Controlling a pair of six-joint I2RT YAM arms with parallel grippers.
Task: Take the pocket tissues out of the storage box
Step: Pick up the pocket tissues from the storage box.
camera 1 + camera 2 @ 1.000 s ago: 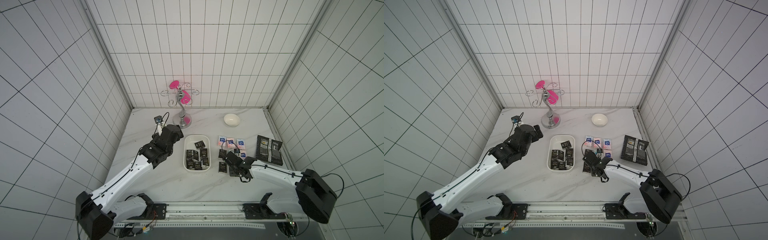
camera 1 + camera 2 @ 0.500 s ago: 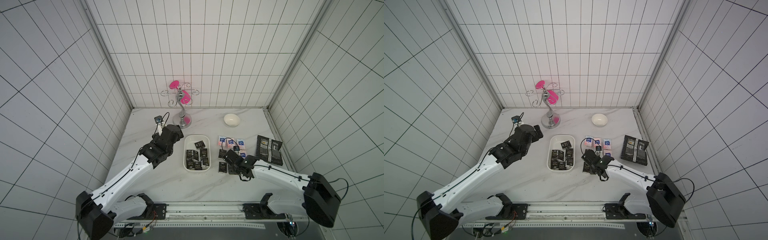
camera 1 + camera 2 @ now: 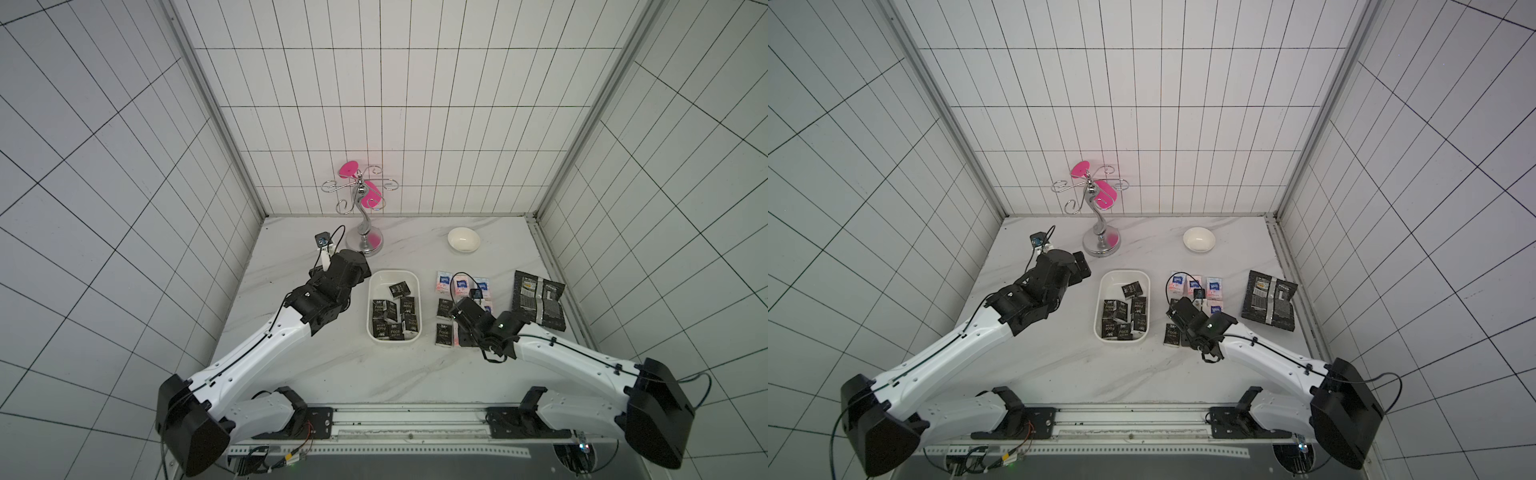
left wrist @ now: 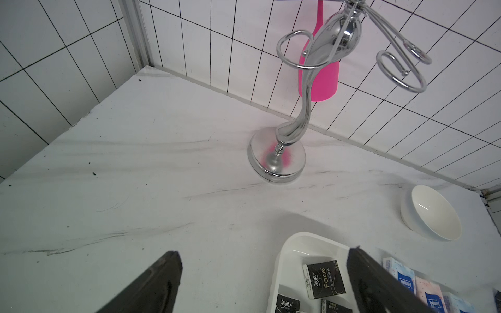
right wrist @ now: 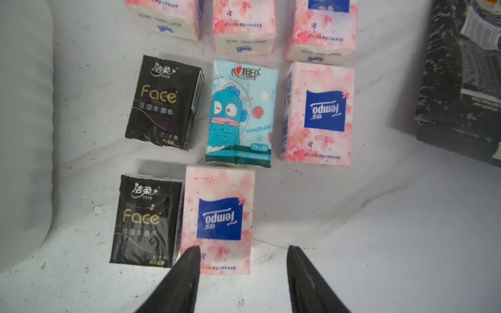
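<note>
Lying beside storage box (image 3: 382, 284): eight pocket tissues (image 5: 238, 113)

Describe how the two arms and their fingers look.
The left arm and right arm have white shells, black joints and black wrist housings. A thin black cable runs along each. A green light glows near the right wrist. The fingers are black, flat and tapering.

The back wall (image 3: 374, 104) and the two side walls (image 3: 83, 166) are covered with white rectangular tiles with dark joints between them. Pale metal strips (image 3: 217, 116) run down the two back corners. The desk (image 3: 332, 365) has a white marble surface with thin grey veins and a few small dark specks (image 4: 93, 173). The light is even and cool, and shadows are soft.
</note>
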